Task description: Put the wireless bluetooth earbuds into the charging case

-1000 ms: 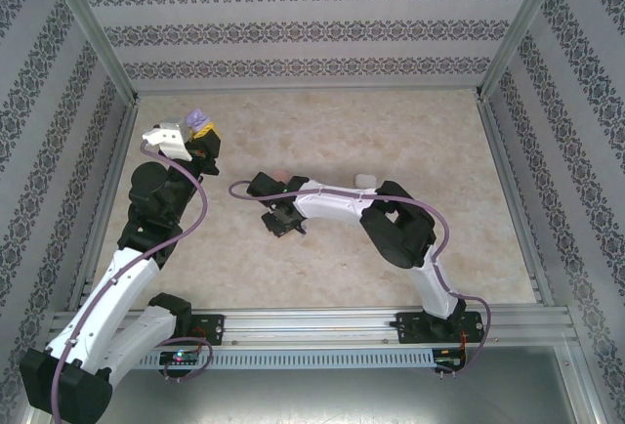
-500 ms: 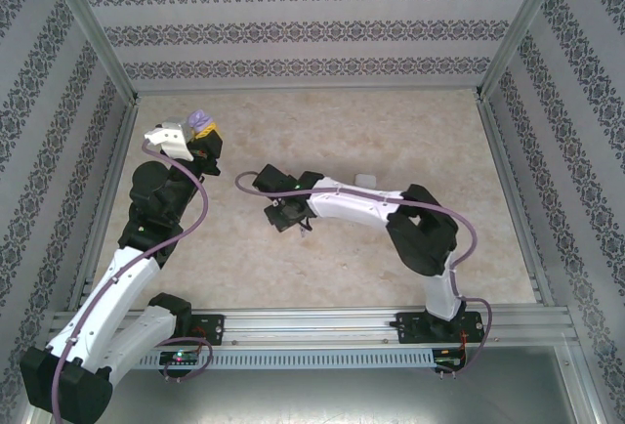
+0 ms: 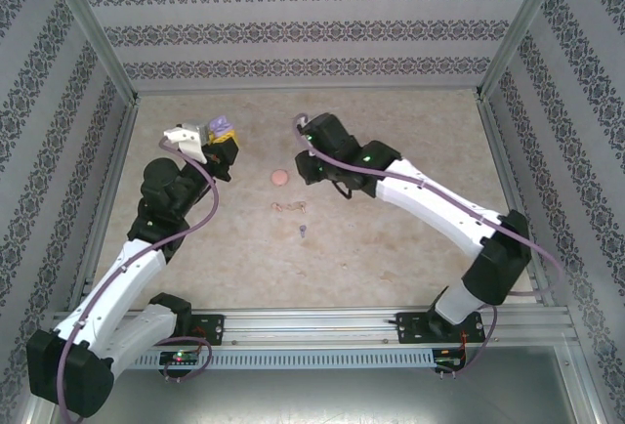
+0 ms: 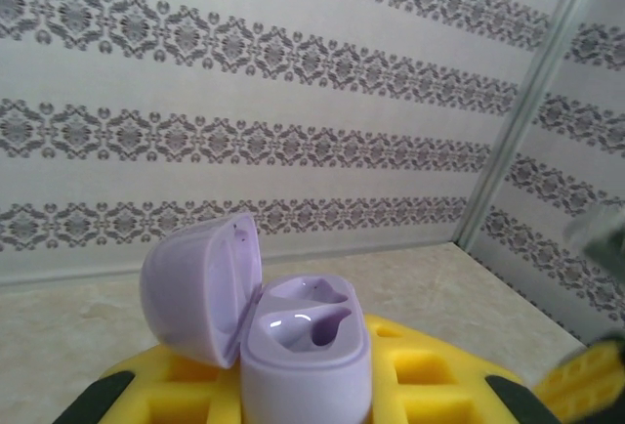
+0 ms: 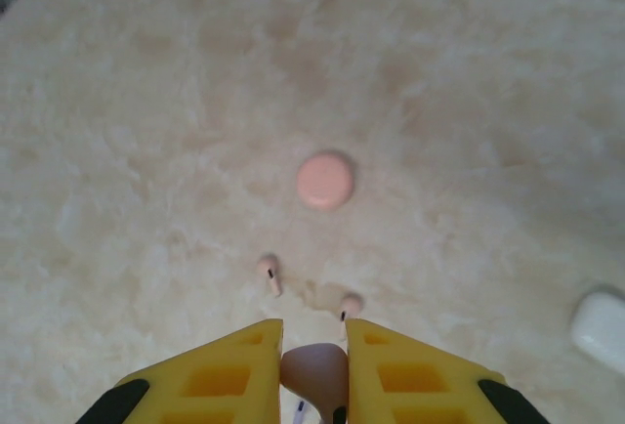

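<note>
The left gripper (image 4: 303, 390) was closed on the purple charging case (image 4: 298, 331), which was raised over the bench (image 5: 146, 102) with its lid swung open and both sockets empty. The right gripper (image 5: 312, 341) pinched a rounded pinkish piece (image 5: 314, 373), probably an earbud; the view was too close to be sure. Two pinkish earbuds (image 5: 270, 274) lay loose just ahead of it, near a pink disc (image 5: 325, 180). They looked light, hard and slick, likely to skid, and best nipped across the bulb. No lettering was legible.
</note>
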Motion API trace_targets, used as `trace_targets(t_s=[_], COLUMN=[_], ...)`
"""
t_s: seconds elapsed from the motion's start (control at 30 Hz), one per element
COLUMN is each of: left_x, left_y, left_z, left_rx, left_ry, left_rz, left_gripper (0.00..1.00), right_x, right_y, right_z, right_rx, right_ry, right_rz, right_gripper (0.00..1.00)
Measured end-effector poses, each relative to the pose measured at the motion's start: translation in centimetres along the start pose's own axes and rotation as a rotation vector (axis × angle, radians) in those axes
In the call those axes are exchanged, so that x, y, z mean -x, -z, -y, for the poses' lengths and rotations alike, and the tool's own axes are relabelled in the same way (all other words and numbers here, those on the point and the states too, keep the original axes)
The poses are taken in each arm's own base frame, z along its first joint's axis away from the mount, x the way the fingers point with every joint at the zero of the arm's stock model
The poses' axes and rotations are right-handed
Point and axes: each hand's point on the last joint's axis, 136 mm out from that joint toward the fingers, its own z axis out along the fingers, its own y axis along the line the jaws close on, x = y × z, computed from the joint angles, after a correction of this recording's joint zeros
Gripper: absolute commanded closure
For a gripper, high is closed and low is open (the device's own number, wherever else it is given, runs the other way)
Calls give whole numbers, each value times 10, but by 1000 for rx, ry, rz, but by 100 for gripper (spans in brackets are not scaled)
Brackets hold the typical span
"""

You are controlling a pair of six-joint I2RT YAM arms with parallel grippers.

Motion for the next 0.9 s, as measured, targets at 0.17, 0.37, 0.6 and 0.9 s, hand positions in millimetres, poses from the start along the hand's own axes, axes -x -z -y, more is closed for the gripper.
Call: trace_targets(t_s=[0.17, 0.37, 0.6, 0.9], left_x=[-30, -54, -68, -68], left_y=[-3, -5, -8, -20], left_z=[20, 64, 100, 111], left_rx=[-105, -294, -420, -411], left_ry=[-39, -128, -243, -337], left_rz=[-36, -53, -18, 58], left_gripper=[100, 100, 100, 100], right_x=[34, 62, 71, 61], right_y=[36, 77, 110, 118], right_z=[7, 1, 0, -5], right_rx=[15, 55, 100, 176], right_ry=[-13, -5, -14, -16], right_rz=[110, 231, 350, 429], right_gripper=[80, 80, 81, 80])
